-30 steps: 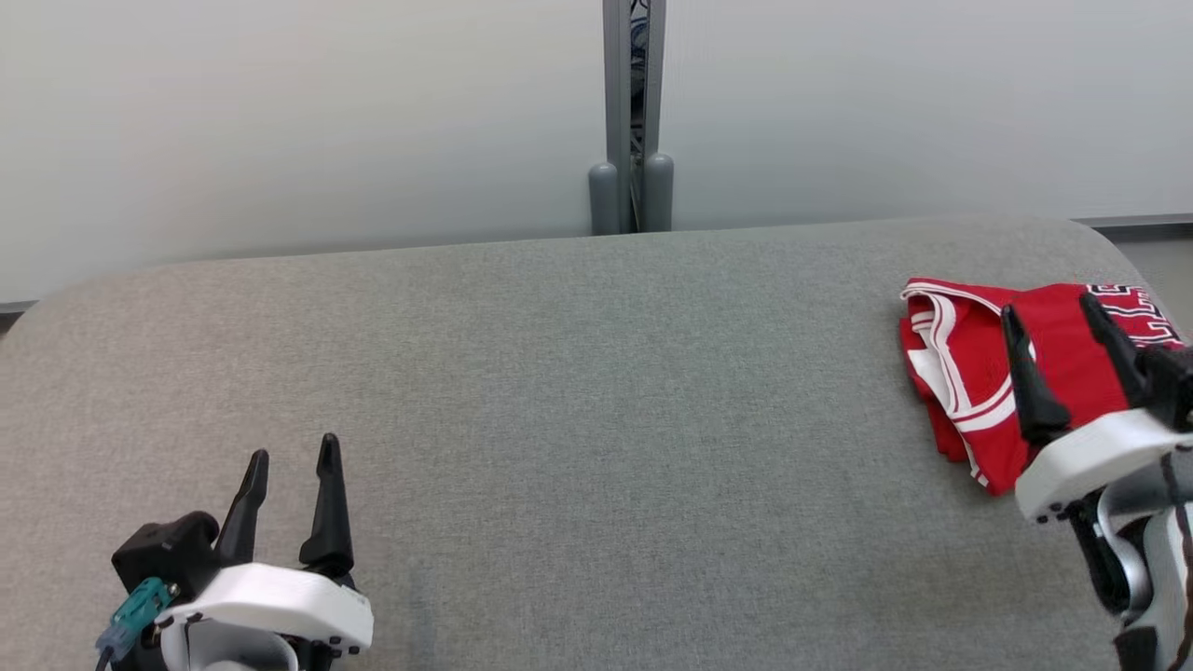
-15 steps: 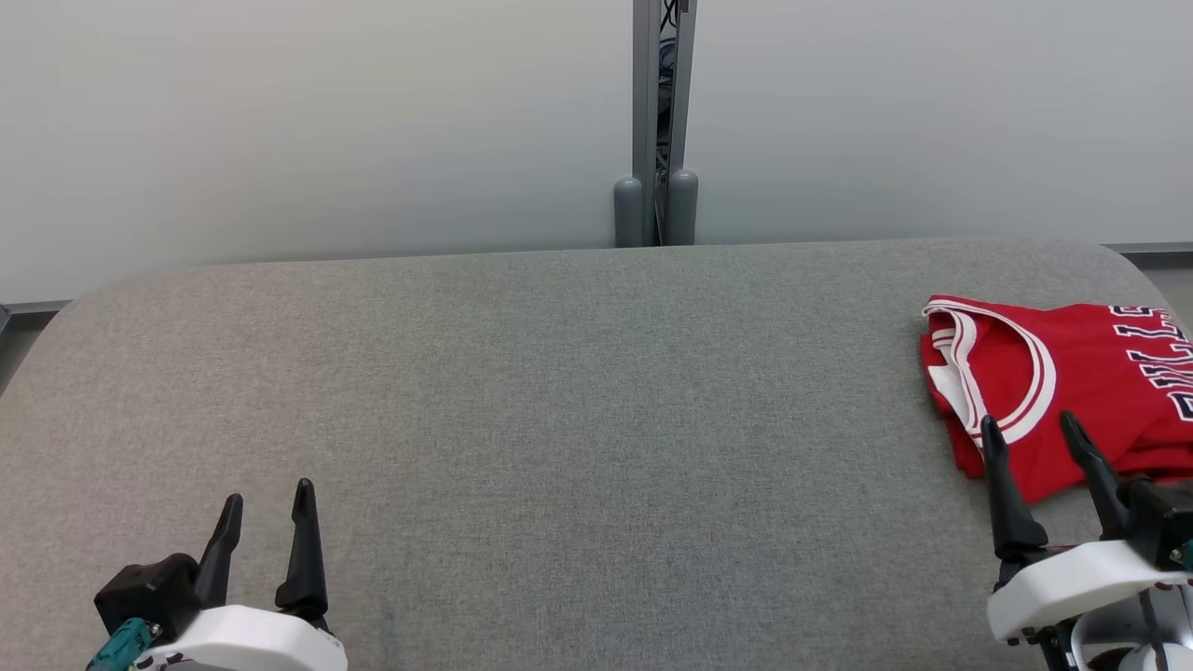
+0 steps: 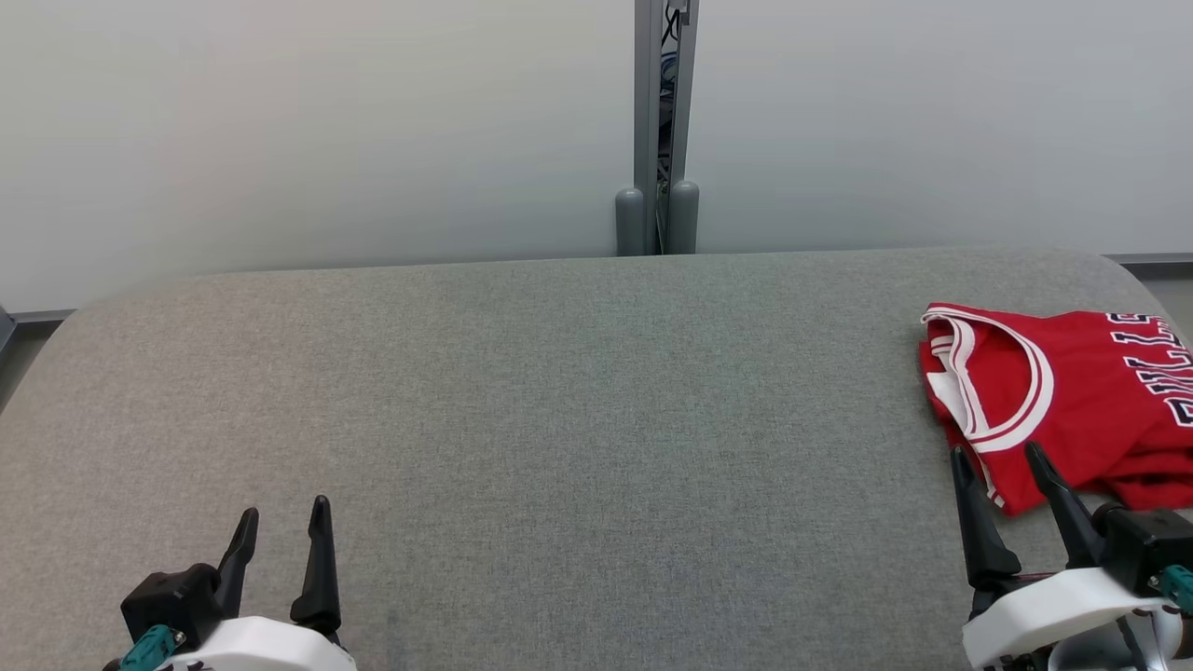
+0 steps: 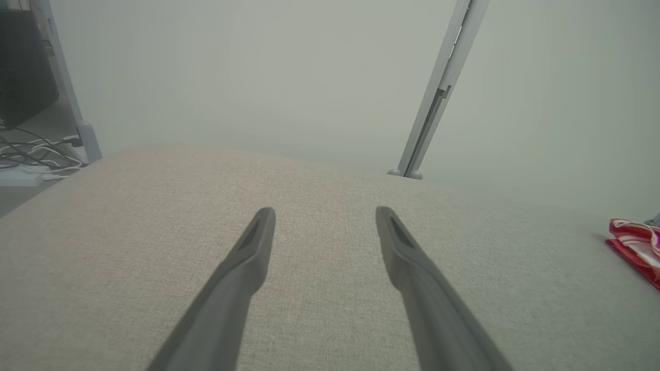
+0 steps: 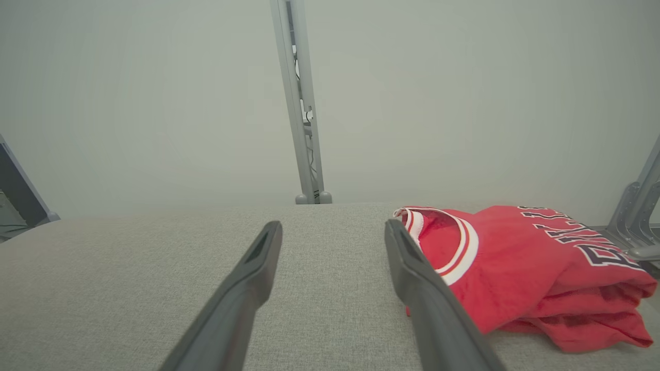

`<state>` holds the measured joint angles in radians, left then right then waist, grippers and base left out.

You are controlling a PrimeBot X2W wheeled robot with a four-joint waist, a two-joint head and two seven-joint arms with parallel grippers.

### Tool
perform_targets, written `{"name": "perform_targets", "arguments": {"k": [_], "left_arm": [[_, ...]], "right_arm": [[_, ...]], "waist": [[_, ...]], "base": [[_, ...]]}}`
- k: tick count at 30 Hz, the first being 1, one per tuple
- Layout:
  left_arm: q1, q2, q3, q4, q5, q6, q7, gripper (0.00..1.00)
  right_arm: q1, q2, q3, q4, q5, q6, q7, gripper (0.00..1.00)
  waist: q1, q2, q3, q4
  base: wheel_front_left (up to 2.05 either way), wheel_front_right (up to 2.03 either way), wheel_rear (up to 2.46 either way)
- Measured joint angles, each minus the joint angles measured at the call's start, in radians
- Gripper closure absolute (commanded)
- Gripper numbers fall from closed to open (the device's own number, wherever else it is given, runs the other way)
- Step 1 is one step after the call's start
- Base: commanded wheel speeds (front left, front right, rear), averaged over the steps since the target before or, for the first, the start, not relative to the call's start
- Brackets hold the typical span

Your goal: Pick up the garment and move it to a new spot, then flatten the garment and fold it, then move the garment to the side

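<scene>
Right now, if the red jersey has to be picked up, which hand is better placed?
The right hand, probably. Its open fingers sit close beside the red jersey, at the right end of the table. The left hand, also open, is over bare fabric at the far left, with the whole tabletop between.

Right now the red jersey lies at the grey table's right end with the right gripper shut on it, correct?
No: the right gripper is open, empty, as the right wrist view shows. The red jersey does lie at the grey table's right end.

garment [image 3: 1086,419] cut by head view's right edge, lettering [image 3: 1156,363] incomplete
</scene>
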<state>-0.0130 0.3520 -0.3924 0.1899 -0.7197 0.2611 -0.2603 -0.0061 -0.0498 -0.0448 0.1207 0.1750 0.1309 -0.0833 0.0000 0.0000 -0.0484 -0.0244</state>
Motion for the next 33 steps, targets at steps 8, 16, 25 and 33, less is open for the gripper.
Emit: {"name": "perform_targets", "arguments": {"k": [8, 16, 25, 33], "left_arm": [[-0.006, 0.000, -0.013, 0.001, 0.011, 0.013, 0.005, 0.00], [-0.018, 0.003, -0.027, -0.004, 0.016, 0.014, 0.015, 0.00], [-0.022, 0.012, -0.037, -0.012, 0.026, 0.015, 0.020, 0.00], [0.000, 0.005, -0.050, 0.002, 0.041, 0.023, 0.024, 1.00]], "right_arm": [[0.000, 0.000, 0.001, 0.013, 0.005, 0.000, -0.006, 0.00], [0.000, 0.000, 0.002, 0.025, 0.013, 0.000, -0.009, 0.00], [-0.002, 0.000, -0.001, 0.026, 0.015, 0.000, -0.014, 0.00], [0.014, 0.007, -0.003, 0.050, 0.015, 0.000, -0.014, 1.00]], "waist": [[0.0000, 0.0000, -0.003, 0.003], [0.0000, 0.0000, -0.003, 0.007], [0.0000, 0.0000, -0.009, 0.008], [0.0000, 0.0000, -0.014, 0.008]], "base": [[0.00, 0.00, 0.00], [0.00, 0.00, 0.00], [0.00, 0.00, 0.00], [0.00, 0.00, 0.00]]}}
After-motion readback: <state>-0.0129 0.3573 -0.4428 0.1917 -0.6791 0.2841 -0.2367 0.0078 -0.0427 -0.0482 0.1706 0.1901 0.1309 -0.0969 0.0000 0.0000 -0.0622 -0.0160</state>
